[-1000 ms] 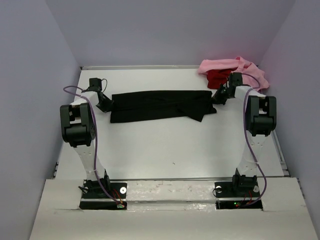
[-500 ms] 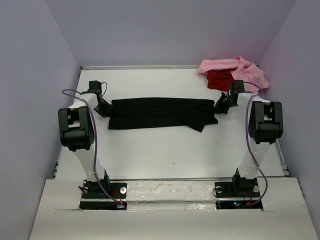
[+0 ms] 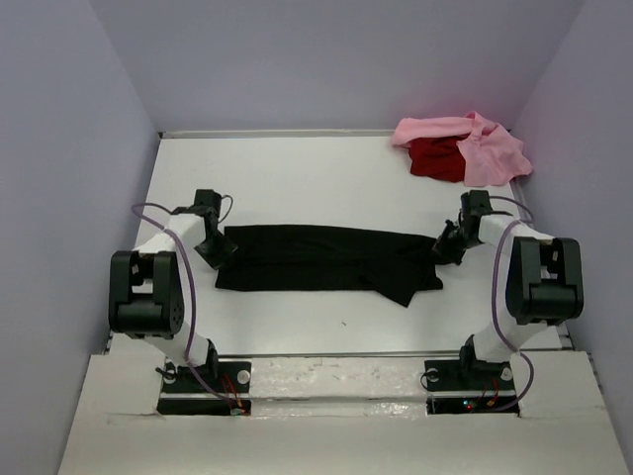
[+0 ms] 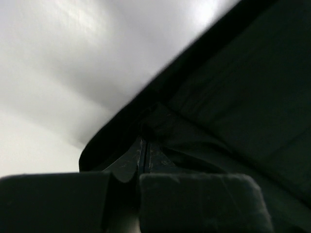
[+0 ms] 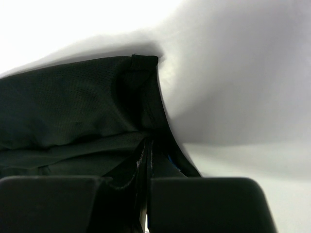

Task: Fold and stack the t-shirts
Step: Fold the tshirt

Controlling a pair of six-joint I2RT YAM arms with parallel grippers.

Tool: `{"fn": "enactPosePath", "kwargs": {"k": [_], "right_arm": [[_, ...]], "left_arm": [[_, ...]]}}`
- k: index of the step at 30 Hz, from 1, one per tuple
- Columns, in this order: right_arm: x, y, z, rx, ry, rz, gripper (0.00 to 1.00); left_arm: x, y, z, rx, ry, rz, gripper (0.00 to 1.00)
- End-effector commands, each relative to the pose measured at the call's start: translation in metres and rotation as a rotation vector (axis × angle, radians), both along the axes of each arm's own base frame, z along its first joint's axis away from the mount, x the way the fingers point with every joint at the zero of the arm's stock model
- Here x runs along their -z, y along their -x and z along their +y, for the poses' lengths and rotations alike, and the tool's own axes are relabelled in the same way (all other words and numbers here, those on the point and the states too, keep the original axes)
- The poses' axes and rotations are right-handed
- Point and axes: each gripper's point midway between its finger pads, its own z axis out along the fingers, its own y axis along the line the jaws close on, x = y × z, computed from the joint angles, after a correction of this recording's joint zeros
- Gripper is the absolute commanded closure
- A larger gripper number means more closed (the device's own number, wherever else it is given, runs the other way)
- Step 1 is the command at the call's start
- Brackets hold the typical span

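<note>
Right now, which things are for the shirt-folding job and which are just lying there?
For the job: black t-shirt, pinched at its ends by the left gripper and right gripper; pink t-shirt; red t-shirt, both heaped in the far right corner.
Just there: white table; purple walls.

The black t-shirt (image 3: 316, 262) lies at the centre, folded into a long narrow band running from 9 o'clock to 3 o'clock. It is rumpled, with a loose corner drooping toward 5 o'clock. Off at 1 o'clock the pink t-shirt (image 3: 485, 148) sits crumpled, with the red t-shirt (image 3: 435, 158) bunched against its 8 o'clock side.
</note>
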Motion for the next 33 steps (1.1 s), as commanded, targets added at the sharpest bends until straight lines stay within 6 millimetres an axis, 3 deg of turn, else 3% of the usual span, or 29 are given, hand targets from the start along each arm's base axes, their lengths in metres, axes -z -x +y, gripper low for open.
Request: {"fn": "enactPosePath", "kwargs": {"k": [1, 5, 10, 14, 18, 33], "right_arm": [[-0.001, 0.034, -0.014, 0.002, 0.083, 0.061, 1.0], [-0.003, 0.054, -0.015, 0.001, 0.096, 0.064, 1.0], [-0.009, 0.056, -0.012, 0.008, 0.081, 0.045, 1.0], [-0.01, 0.055, -0.012, 0.001, 0.078, 0.05, 1.0], [-0.013, 0.053, -0.012, 0.001, 0.077, 0.039, 1.0], [-0.018, 0.051, -0.01, -0.013, 0.07, 0.018, 1.0]], "left_arm": [[0.002, 0.057, -0.012, 0.01, -0.024, 0.064, 1.0], [0.002, 0.083, -0.013, 0.002, -0.014, 0.039, 1.0], [-0.022, 0.071, -0.003, -0.008, -0.075, -0.036, 1.0], [-0.041, 0.051, 0.003, -0.004, -0.113, -0.072, 1.0], [-0.046, 0.04, 0.003, -0.001, -0.119, -0.084, 1.0], [-0.032, 0.037, -0.007, 0.002, -0.065, -0.081, 1.0]]}}
